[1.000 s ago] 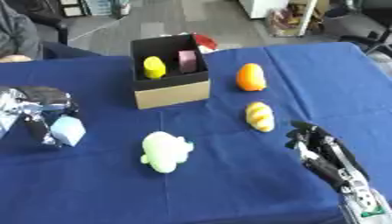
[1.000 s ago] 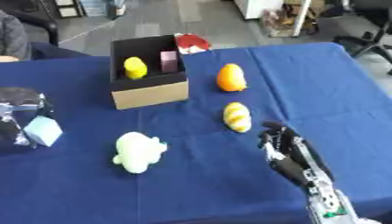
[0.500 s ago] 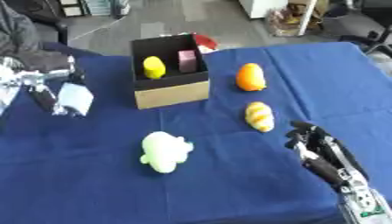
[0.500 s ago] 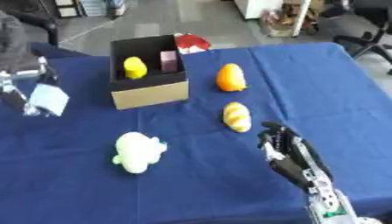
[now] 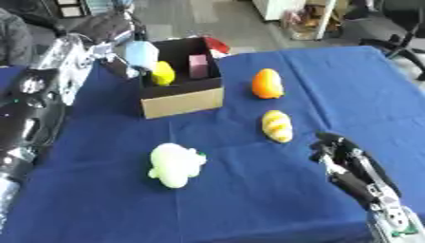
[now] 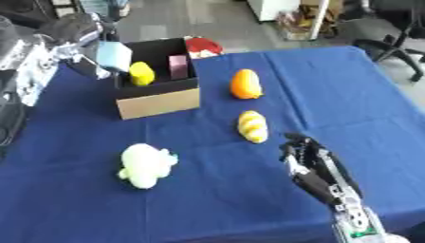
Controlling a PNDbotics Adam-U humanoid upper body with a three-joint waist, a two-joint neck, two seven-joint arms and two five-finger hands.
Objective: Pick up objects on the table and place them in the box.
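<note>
My left hand [image 5: 106,35] holds a pale blue object [image 5: 142,55] over the left rim of the open cardboard box [image 5: 182,102]. Inside the box lie a yellow object [image 5: 162,73] and a pink block [image 5: 198,65]. On the blue cloth lie an orange object [image 5: 266,84], a yellow bread-like piece [image 5: 276,126] and a pale green soft toy [image 5: 175,164]. My right hand [image 5: 345,159] rests at the lower right, fingers up and relaxed, holding nothing, just right of and below the bread-like piece.
A red object [image 6: 203,46] shows behind the box at the table's far edge. Office chairs and floor lie beyond the table [image 5: 348,85]. My left arm [image 5: 33,109] spans the left side of the cloth.
My left hand has carried the pale blue object up from the left side of the table and rightward to the box's left rim. The right hand has not moved.
</note>
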